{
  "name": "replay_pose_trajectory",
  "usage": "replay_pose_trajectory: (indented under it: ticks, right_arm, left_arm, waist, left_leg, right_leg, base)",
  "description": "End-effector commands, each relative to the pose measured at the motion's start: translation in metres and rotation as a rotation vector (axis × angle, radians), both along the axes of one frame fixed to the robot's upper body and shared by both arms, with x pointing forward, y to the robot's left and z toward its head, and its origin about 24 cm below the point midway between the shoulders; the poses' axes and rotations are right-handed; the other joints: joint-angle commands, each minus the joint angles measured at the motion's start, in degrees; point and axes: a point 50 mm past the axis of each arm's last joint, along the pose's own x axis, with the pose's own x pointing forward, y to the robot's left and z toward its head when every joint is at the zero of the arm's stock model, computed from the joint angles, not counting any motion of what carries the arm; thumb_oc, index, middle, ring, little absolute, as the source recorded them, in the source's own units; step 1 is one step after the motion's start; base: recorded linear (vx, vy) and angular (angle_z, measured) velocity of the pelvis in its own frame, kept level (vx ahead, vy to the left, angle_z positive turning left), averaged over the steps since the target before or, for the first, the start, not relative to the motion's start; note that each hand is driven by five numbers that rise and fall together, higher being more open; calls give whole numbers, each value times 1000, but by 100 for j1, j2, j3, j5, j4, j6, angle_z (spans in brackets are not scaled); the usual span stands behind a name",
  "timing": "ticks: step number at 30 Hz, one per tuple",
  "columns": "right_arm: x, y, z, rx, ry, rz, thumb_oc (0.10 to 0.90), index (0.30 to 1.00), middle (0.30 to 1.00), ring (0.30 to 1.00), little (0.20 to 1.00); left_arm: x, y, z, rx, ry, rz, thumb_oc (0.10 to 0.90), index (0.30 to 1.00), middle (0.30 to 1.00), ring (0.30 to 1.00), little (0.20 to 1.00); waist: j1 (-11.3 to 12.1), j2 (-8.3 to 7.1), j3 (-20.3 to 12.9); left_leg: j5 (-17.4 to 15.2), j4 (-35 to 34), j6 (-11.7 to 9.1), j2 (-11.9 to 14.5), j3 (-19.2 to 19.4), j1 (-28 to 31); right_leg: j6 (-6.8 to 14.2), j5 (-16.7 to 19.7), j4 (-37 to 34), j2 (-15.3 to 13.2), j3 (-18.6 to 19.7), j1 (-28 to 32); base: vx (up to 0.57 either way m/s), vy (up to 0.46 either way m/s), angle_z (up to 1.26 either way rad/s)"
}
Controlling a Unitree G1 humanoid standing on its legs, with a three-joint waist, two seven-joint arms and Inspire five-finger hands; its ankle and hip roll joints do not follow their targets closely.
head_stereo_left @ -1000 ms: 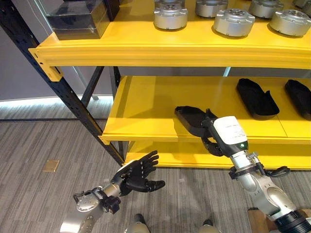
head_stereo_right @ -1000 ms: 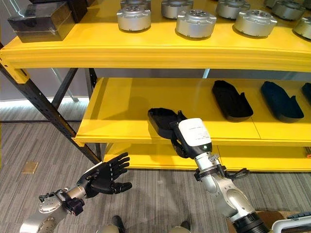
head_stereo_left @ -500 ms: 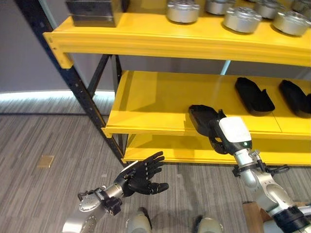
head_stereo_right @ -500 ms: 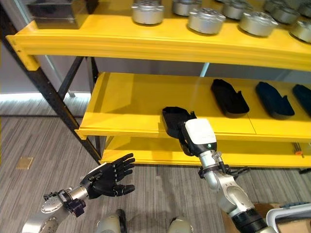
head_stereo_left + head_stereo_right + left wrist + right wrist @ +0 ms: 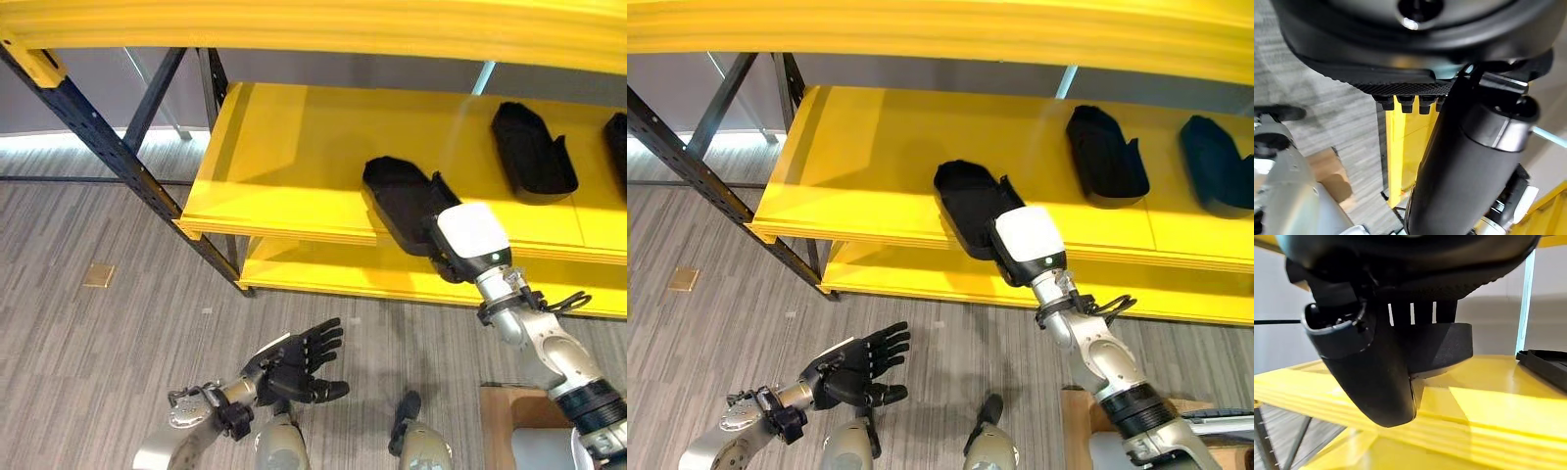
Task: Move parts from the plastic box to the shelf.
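Note:
A black moulded part [image 5: 400,201] is held above the yellow middle shelf [image 5: 284,166], its near end at the front edge. My right hand [image 5: 443,257] holds that near end. In the right wrist view its fingers reach over the part [image 5: 1442,347] and the thumb [image 5: 1369,367] curls in below. My left hand [image 5: 294,364] hangs low over the floor on the left, open, fingers spread, holding nothing. Its thumb [image 5: 1469,161] stands straight in the left wrist view.
Two more black parts [image 5: 532,147] [image 5: 1218,162] lie farther right on the same shelf. A dark slanted shelf upright [image 5: 108,147] runs down at the left. A lower yellow shelf [image 5: 323,276] sits underneath. A brown box [image 5: 505,421] stands at the lower right.
The camera has tilted down, so the top shelf's metal parts have left the picture. My right hand stays on the black part at the shelf's edge. The left hand keeps its open pose.

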Motion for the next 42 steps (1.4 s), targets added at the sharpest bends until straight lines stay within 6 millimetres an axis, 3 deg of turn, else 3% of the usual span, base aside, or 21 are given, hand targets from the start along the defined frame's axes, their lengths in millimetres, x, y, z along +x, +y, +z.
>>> replay_pose_trajectory:
  ticks: [1,12,18,23,31,36,42]
  right_arm:
    - [17,21,84,16,-334,72,400,300,300,300,300]
    - [42,-1,109,82,-308,-114,400,300,300,300,300]
    - [55,-9,129,118,-318,-222,400,300,300,300,300]
    - [70,-34,140,279,-278,-395,400,300,300,300,300]
    - [81,-19,147,240,-268,-405,400,300,300,300,300]
    - [84,-19,152,231,-274,-430,400,300,300,300,300]
    - [85,-5,159,260,-274,-394,400,300,300,300,300]
  left_arm:
    - [14,-11,46,-77,-192,-91,900,1000,1000,1000,1000]
    - [13,-13,45,-45,-136,-127,900,1000,1000,1000,1000]
    - [19,-16,46,-24,-130,-120,900,1000,1000,1000,1000]
    - [24,-17,51,-13,-146,-110,900,1000,1000,1000,1000]
    - [32,-25,54,-22,-160,-85,900,1000,1000,1000,1000]
    - [34,-24,52,-19,-161,-60,900,1000,1000,1000,1000]
    - [37,-27,51,-2,-150,-76,900,1000,1000,1000,1000]
  waist:
    - [178,-139,-338]
    - [375,-27,-270]
    - [504,69,-92]
    - [681,187,226]
    - [717,362,647]
    - [710,405,768]
    - [672,438,889]
  left_leg:
    - [-1114,323,234,-139,96,470]
    - [-1102,397,207,-166,-156,392]
    - [-1074,512,185,-165,-264,197]
    - [-1057,785,136,-173,-419,-225]
    - [-976,1003,125,-224,-496,-673]
    - [-952,1049,115,-237,-466,-782]
    - [-931,1082,122,-258,-421,-885]
  right_leg:
    - [110,-783,614,-157,42,-43]
    - [106,-875,828,-199,118,-65]
    - [100,-934,999,-244,140,-189]
    - [49,-1026,1284,-287,138,-476]
    - [3,-1086,1593,-318,230,-882]
    - [-1,-1092,1667,-338,256,-1010]
    - [-4,-1107,1748,-327,335,-1148]
  base:
    - [144,-25,22]
    - [84,-14,13]
    - [5,-16,6]
    - [-61,-33,9]
    - [-63,18,4]
    - [-17,18,-1]
    - [-25,29,-9]
